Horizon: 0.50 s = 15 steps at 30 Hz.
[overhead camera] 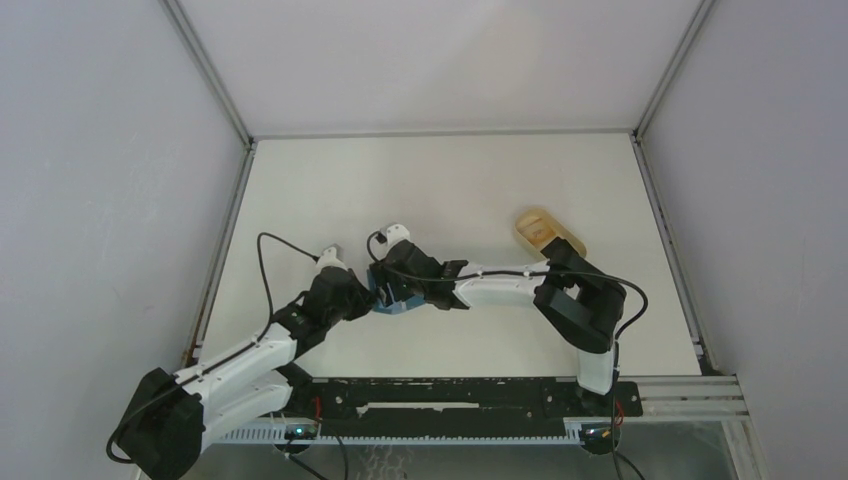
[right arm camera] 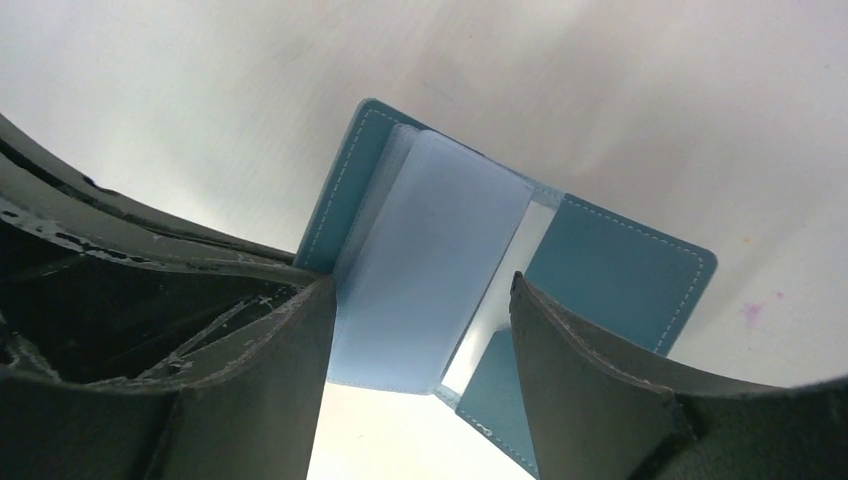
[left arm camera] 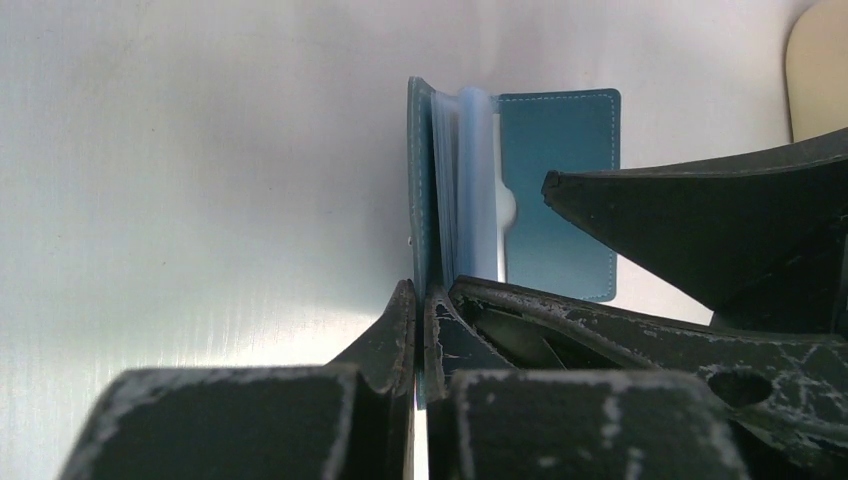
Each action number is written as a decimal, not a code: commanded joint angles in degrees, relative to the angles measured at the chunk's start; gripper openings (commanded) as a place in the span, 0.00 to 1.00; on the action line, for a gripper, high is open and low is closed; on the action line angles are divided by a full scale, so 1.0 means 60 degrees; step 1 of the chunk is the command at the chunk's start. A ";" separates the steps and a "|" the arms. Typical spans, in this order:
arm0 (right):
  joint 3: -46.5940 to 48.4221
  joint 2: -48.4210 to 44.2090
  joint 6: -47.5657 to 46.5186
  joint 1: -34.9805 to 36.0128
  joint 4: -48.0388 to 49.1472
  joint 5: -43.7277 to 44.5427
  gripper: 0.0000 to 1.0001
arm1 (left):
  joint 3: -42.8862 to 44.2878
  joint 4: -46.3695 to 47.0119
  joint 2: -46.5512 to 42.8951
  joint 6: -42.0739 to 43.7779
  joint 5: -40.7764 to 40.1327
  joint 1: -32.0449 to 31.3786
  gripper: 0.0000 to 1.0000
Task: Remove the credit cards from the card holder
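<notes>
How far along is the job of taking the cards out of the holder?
Done: the card holder stands open. In hand: the left tool pinches one cover, shut; the right tool is open around the clear sleeves. Left: any remaining cards; none shows in the sleeves from here.

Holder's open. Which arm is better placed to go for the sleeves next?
Right. The right claw is open, fingers either side of the card holder's clear sleeves. The left claw is shut on one cover, likely needed as the anchor.
</notes>
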 commanded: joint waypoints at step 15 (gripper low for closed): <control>0.0346 -0.0256 -0.1727 0.0574 -0.1954 0.3299 0.73 | 0.0225 0.0229 0.0014 0.0156 -0.0196 -0.0047 0.00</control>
